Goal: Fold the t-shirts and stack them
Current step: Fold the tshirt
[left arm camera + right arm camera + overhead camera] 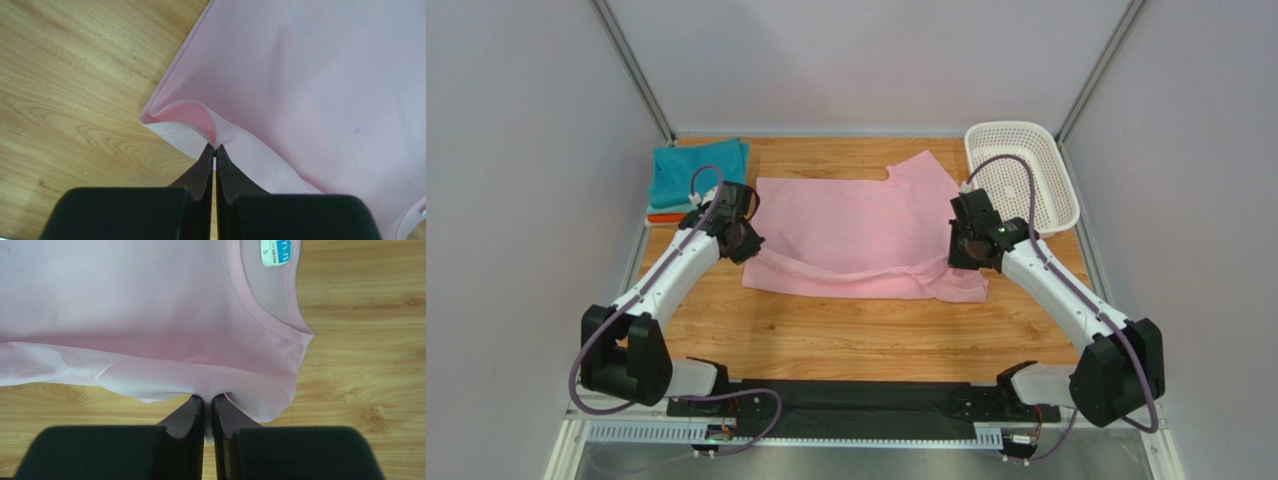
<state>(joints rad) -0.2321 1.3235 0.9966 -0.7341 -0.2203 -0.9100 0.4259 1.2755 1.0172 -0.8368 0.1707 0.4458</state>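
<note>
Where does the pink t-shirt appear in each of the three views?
Top external: pink t-shirt spread mid-table, between the left gripper and right gripper.
Left wrist: upper right, its edge pinched.
Right wrist: upper left and middle, collar at top.
Shared landmark: wooden table under it.

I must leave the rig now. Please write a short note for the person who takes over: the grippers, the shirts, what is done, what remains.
The left gripper is shut on the near edge of the pink t-shirt, at its left end.
The right gripper is shut on the same edge, at the neck end.
The pink t-shirt lies spread on the table, its near edge lifted; the fold is not finished.
Done: the teal t-shirt is folded at far left, with an orange t-shirt under it.
Left: finish the pink fold and stack it there.
</note>
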